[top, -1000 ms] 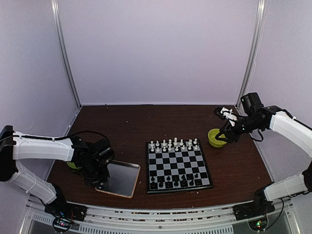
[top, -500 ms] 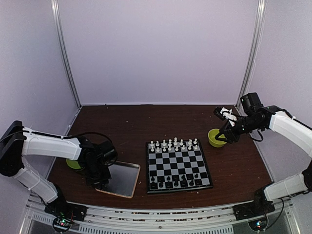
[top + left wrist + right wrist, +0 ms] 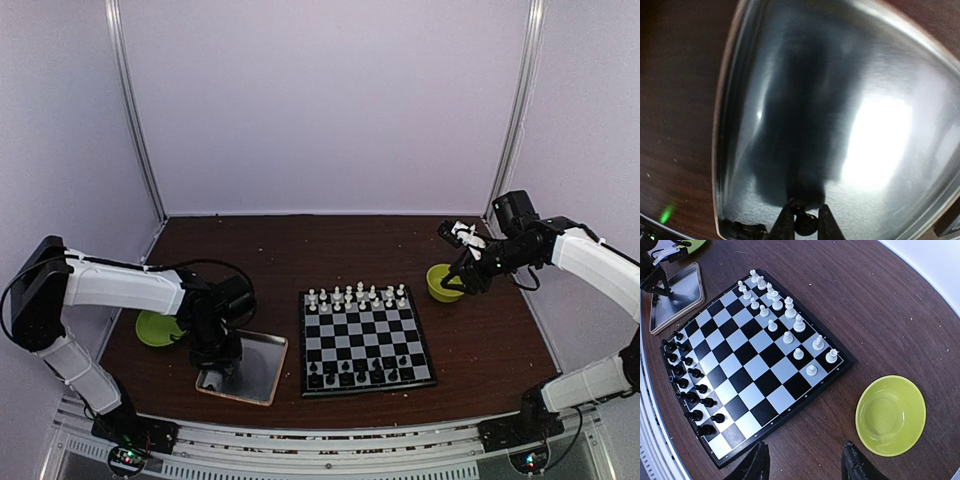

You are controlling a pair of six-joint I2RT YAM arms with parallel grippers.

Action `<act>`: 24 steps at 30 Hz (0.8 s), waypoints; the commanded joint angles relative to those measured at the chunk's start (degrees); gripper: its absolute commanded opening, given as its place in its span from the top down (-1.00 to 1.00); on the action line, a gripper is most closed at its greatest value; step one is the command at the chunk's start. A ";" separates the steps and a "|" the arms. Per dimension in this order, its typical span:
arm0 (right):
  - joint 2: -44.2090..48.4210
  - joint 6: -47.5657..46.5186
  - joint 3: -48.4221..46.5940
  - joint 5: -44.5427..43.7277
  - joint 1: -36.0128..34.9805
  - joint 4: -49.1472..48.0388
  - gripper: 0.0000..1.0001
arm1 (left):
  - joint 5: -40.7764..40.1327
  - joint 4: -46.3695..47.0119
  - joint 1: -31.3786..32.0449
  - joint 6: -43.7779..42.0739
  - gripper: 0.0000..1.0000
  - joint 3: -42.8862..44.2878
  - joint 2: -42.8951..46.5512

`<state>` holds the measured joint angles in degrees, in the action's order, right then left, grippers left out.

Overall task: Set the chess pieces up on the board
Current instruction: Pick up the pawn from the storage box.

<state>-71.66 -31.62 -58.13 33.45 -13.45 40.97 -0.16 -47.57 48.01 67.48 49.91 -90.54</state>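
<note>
The board lies mid-table, with white chess pieces in two rows on its far side and black chess pieces along its near side. My left gripper hangs low over the near left corner of a shiny metal tray. In the left wrist view its fingers press both sides of a small black chess piece just above the tray. My right gripper hovers open and empty at the far right. In its wrist view it stands above bare table, between the board and a green bowl.
One green bowl sits right of the board, another left of the tray behind my left arm. Purple walls close in the back and both sides. Brown tabletop stretches beyond the board.
My left arm has swung right over the tray, uncovering the left green bowl, and its jaws have closed in on a black piece. The right arm has stayed put.
</note>
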 commanded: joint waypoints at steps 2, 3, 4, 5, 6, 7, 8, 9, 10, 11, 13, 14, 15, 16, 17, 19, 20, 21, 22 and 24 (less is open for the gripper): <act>-0.32 0.08 -1.63 0.77 0.45 0.56 0.02 | -1.34 3.00 1.37 -15.41 0.88 3.47 0.05; -0.28 0.48 -1.56 0.51 0.45 0.27 0.02 | -2.19 3.72 1.91 -17.52 0.88 3.22 0.62; -0.21 0.70 -1.55 0.37 0.50 0.07 0.02 | -3.22 5.00 2.44 -19.47 0.87 2.60 1.32; -0.09 1.02 -1.51 0.16 0.45 -0.25 0.02 | -3.68 7.28 2.89 -21.85 0.86 1.54 2.14; 0.06 1.46 -1.41 0.00 0.47 -0.60 0.02 | -3.62 10.05 3.54 -24.83 0.85 -0.42 3.05; 0.26 1.92 -1.37 0.00 0.47 -1.09 0.02 | -4.53 12.55 4.13 -27.01 0.85 -1.76 4.07; 0.41 2.57 -1.36 0.26 0.45 -1.33 0.02 | -5.37 14.22 4.60 -28.41 0.85 -3.08 4.81; 0.46 3.36 -1.56 1.04 0.45 -1.60 0.02 | -5.53 16.53 4.96 -30.19 0.85 -4.46 5.69; 0.42 4.61 -1.78 2.34 0.45 -1.98 0.02 | -5.70 19.03 5.48 -32.39 0.85 -5.74 6.68; -0.08 5.92 -2.16 4.62 0.45 -2.29 0.02 | -6.60 22.55 6.31 -34.60 0.85 -7.07 7.85; -2.23 7.65 -3.39 10.41 -0.13 -2.12 -0.01 | -8.50 27.37 7.82 -38.12 0.84 -9.46 10.00; -4.10 6.99 -4.66 12.89 -1.07 -0.51 -0.03 | -8.66 29.64 8.27 -40.05 0.84 -10.60 11.01; -5.98 5.72 -6.91 13.78 -3.55 1.91 -0.03 | -8.64 31.98 8.74 -41.92 0.84 -11.60 11.87; -8.36 5.05 -8.56 13.83 -5.34 4.03 -0.03 | -8.59 33.87 9.03 -43.72 0.84 -12.39 12.89; -10.71 4.90 -10.39 14.12 -6.98 6.42 -0.02 | -8.62 35.62 9.30 -45.63 0.84 -13.00 13.92; -15.20 6.70 -13.47 16.52 -9.22 8.14 0.00 | -8.40 38.31 9.46 -48.02 0.83 -13.58 16.03; -17.35 7.48 -15.09 17.86 -10.23 8.75 0.01 | -8.34 39.53 9.47 -48.80 0.82 -13.68 17.08; -19.44 8.31 -16.67 18.92 -11.38 9.45 0.03 | -8.38 40.77 9.47 -49.58 0.80 -14.02 18.44; -21.52 8.54 -18.52 19.68 -12.39 10.45 0.04 | -8.30 42.50 9.50 -50.12 0.78 -14.34 19.46; -25.71 8.82 -22.32 20.20 -14.91 12.52 0.07 | -7.23 46.84 9.56 -50.85 0.75 -15.33 20.78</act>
<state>-91.79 -24.95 -74.48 48.84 -24.97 47.42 -7.55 -13.19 57.34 22.24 35.97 -73.01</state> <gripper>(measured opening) 0.480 0.118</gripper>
